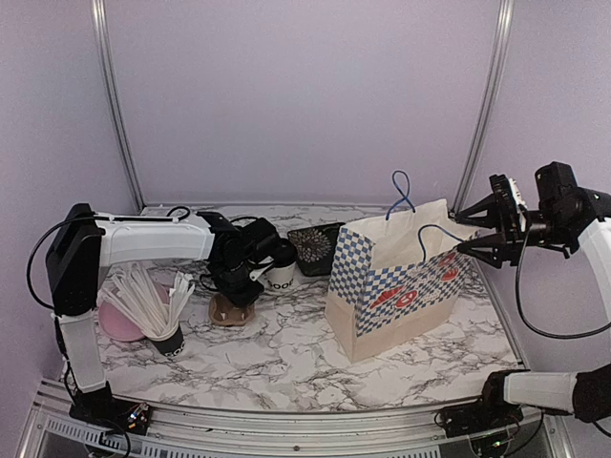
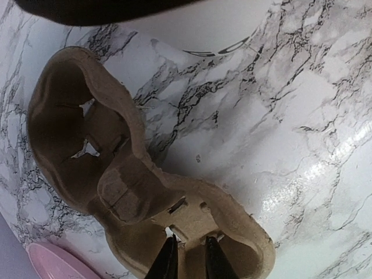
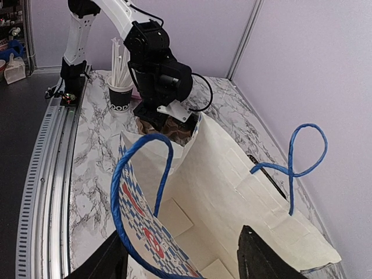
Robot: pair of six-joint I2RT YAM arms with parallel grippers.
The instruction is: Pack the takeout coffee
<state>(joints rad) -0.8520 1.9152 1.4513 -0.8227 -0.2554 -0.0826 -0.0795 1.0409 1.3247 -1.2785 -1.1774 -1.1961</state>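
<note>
**Now: left tool at the cup tray, coffee standing outside the bag**

Left of the worktop's centre, the left tool points down at the brown cardboard tray, which lies flat on the marble. In the left wrist view its two dark fingertips stand close together, with a strip of the tray's end showing between them. Whether they actually pinch the cardboard or only straddle it cannot be told.

One white coffee cup with dark lettering stands upright just behind the tray, toward the back edge, close beside the left arm's wrist. Its black lid is on. The cup is on the worktop, not in the bag, and nothing grips it.

Right of centre, the paper bag, printed with blue checks and red marks, stands upright with its mouth open and its blue cord handles raised. The right tool hangs at the bag's upper right rim with its fingers spread wide, clamping nothing. The right wrist view looks down into the bag's pale interior.

Between cup and bag, near the back edge, sits a black patterned object that cannot be identified. Toward the left edge, a black cup of white sticks stands next to a pink plate.
</note>
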